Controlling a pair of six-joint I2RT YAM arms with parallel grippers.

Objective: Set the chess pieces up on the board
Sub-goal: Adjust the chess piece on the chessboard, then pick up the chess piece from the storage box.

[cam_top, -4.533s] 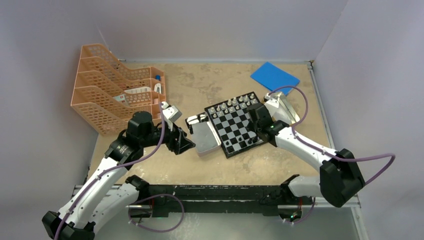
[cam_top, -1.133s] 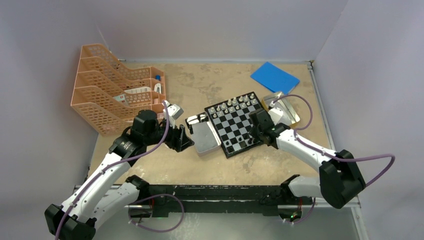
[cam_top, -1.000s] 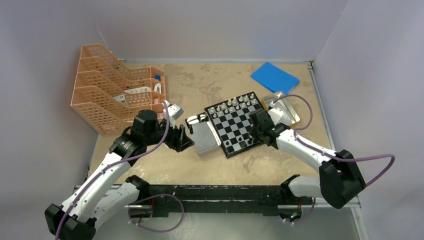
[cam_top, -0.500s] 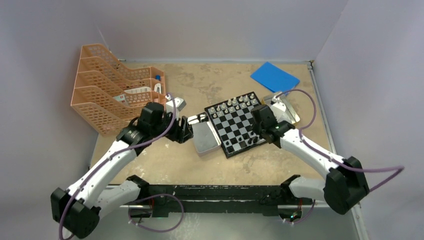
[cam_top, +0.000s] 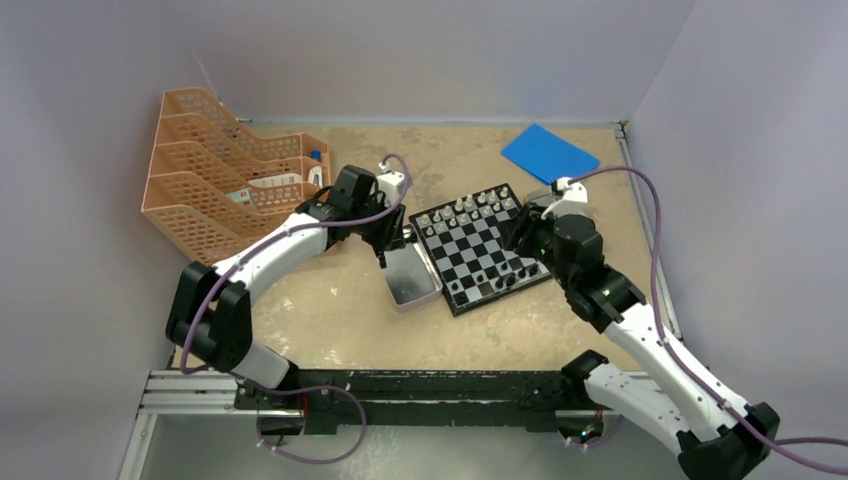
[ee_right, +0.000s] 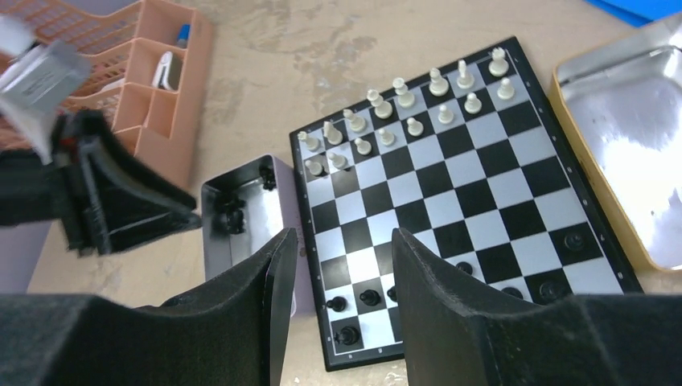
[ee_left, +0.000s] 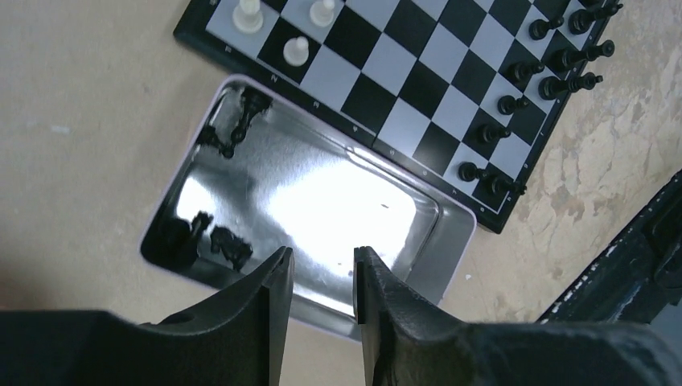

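The board [cam_top: 470,250] lies mid-table, with white chess pieces [ee_right: 402,104] in its two far rows and black chess pieces [ee_left: 555,68] along its near rows. More black pieces [ee_left: 215,240] lie in the open silver tin [cam_top: 415,288] against the board's left edge. My left gripper [ee_left: 322,259] hangs over that tin's far end, open by a narrow gap with nothing between its fingers. At the board's right edge my right gripper [ee_right: 342,245] hovers, open and empty. In the top view the left gripper [cam_top: 392,242] and right gripper [cam_top: 516,232] flank the board.
An orange tiered rack [cam_top: 225,190] stands at the back left. A blue pad [cam_top: 548,152] lies at the back right. A second, gold-rimmed tin [ee_right: 635,121] sits beside the board's right edge, mostly hidden by the right arm from above.
The left arm swung from the tin's left side to its far end and its jaws narrowed. The right arm drew back and rose above the board's right edge, its jaws widening.
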